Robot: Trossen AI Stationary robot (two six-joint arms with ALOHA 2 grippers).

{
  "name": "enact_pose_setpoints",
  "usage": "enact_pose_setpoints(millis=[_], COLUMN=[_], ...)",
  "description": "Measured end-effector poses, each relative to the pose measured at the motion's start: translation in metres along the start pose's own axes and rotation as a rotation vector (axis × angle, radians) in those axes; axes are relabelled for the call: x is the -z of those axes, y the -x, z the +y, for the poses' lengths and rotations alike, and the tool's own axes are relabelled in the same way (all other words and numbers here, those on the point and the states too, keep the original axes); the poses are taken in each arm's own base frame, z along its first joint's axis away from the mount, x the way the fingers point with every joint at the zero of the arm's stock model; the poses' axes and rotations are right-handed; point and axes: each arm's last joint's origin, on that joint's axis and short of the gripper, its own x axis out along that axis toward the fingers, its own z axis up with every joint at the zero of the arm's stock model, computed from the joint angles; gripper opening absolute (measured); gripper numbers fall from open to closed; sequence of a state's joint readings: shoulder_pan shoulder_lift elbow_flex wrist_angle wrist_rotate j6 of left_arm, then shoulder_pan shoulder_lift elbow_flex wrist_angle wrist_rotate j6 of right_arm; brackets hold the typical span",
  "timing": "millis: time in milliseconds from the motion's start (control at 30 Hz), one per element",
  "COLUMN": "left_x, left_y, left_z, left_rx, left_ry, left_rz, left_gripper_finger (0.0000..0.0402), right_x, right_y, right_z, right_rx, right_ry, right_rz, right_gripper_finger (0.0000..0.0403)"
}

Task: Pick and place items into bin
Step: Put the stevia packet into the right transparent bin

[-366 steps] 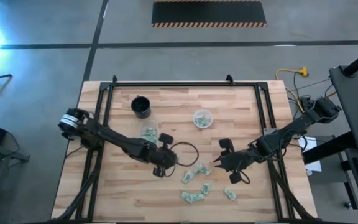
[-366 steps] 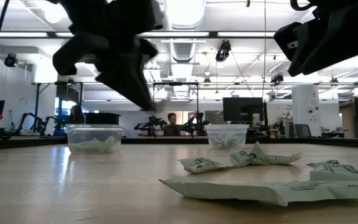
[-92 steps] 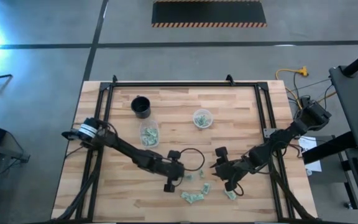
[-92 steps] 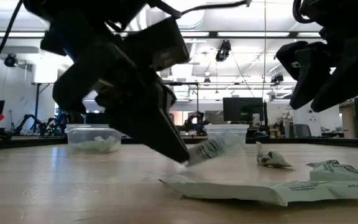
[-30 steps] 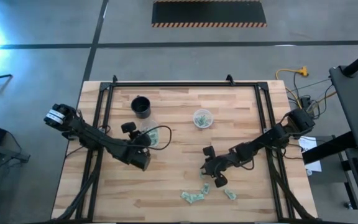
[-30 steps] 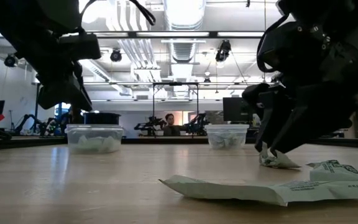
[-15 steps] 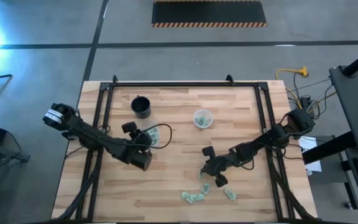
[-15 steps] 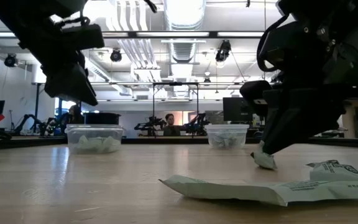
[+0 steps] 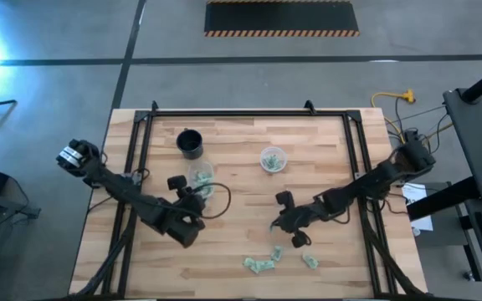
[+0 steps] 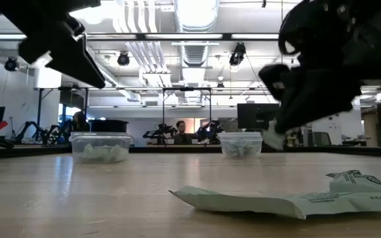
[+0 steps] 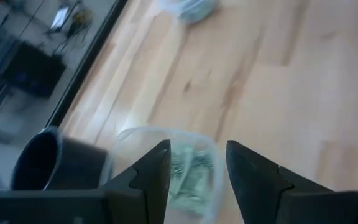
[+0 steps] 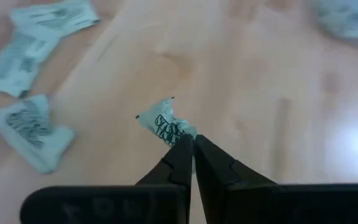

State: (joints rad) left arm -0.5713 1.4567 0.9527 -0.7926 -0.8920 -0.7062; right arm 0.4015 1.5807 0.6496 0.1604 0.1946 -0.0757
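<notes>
Your right gripper (image 12: 191, 144) is clamped on one green-and-white packet (image 12: 165, 126), pinched at its fingertips and lifted clear of the table (image 9: 325, 159). Four more packets (image 12: 33, 50) lie on the wood beyond and beside it. Your left gripper (image 11: 196, 163) holds nothing, fingers parted, directly above the clear cup (image 11: 166, 140) containing packets; the black cup (image 11: 42, 158) stands just beside.

The nearest packet (image 10: 323, 198) ran off the low view's right edge; the clear cup's (image 11: 166, 174) contents blurred.
</notes>
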Motion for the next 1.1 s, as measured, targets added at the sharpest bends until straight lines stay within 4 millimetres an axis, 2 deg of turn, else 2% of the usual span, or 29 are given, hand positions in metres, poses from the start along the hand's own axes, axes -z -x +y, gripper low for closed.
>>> enact_pose_setpoints(millis=[200, 300, 433, 600, 800, 967, 1100], left_x=[-0.009, -0.016, -0.023, -0.024, -0.019, -0.02, -0.023], left_y=[0.009, 0.013, 0.015, 0.007, -0.01, -0.022, -0.033], left_z=[-0.02, -0.028, -0.039, -0.061, -0.089, -0.106, -0.108], left_rx=[0.123, 0.169, 0.26, 0.369, 0.418, 0.529, 0.594], left_ry=[-0.068, -0.102, -0.148, -0.238, -0.37, -0.418, -0.416], left_rz=[-0.15, -0.225, -0.291, -0.337, -0.39, -0.451, -0.455], left_gripper_finger=[0.0139, 0.0139, 0.0139, 0.0139, 0.0139, 0.0139, 0.0139], right_x=[-0.004, -0.006, -0.005, 0.005, 0.021, 0.032, 0.035], right_y=[0.029, 0.04, 0.049, 0.049, 0.042, 0.038, 0.038], right_z=[-0.018, -0.035, -0.06, -0.091, -0.121, -0.137, -0.141], right_rx=[0.277, 0.423, 0.516, 0.596, 0.593, 0.622, 0.61], right_ry=[0.005, -0.025, -0.065, -0.128, -0.208, -0.285, -0.304], right_rz=[0.053, 0.053, 0.066, 0.118, 0.183, 0.216, 0.216], right_gripper_finger=[0.0008, 0.0008, 0.0008, 0.0008, 0.0008, 0.0009, 0.0025])
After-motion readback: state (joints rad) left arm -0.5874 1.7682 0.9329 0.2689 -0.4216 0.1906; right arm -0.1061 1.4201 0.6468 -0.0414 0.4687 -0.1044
